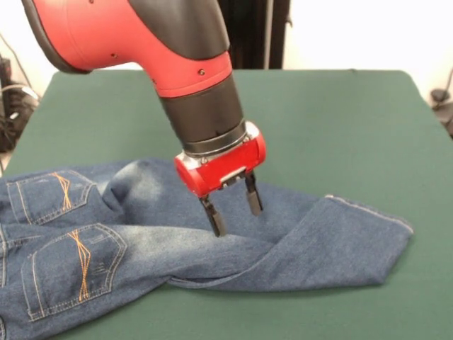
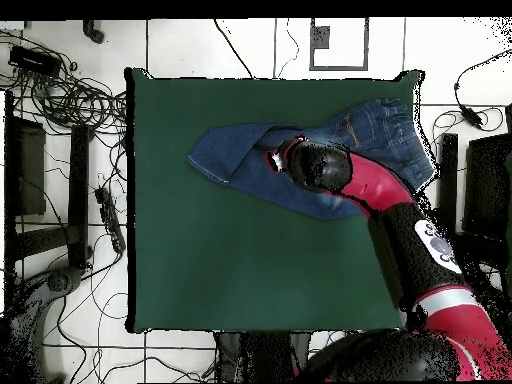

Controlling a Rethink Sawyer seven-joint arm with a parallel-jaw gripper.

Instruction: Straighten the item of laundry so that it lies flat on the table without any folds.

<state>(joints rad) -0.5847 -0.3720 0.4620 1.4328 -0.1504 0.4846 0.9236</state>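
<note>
The item of laundry (image 1: 106,241), a small pair of blue jeans, lies rumpled on the green table (image 1: 340,120). Its two orange-stitched back pockets face up at the left. One leg runs right to a hem, and the legs fold over each other near the middle. My gripper (image 1: 233,207) points down over that folded middle. It is open, its black fingertips (image 1: 216,225) a little above the cloth with nothing pinched between them. From overhead, the jeans (image 2: 235,150) lie along the table's (image 2: 230,260) top edge, and the gripper (image 2: 273,155) sits over their middle.
The jeans' waist hangs near the table's edge at the front view's lower left. Cables (image 2: 70,100) and dark equipment (image 2: 25,165) lie on the tiled floor around the table. Green cloth stretches wide beyond the jeans' hem (image 1: 371,212).
</note>
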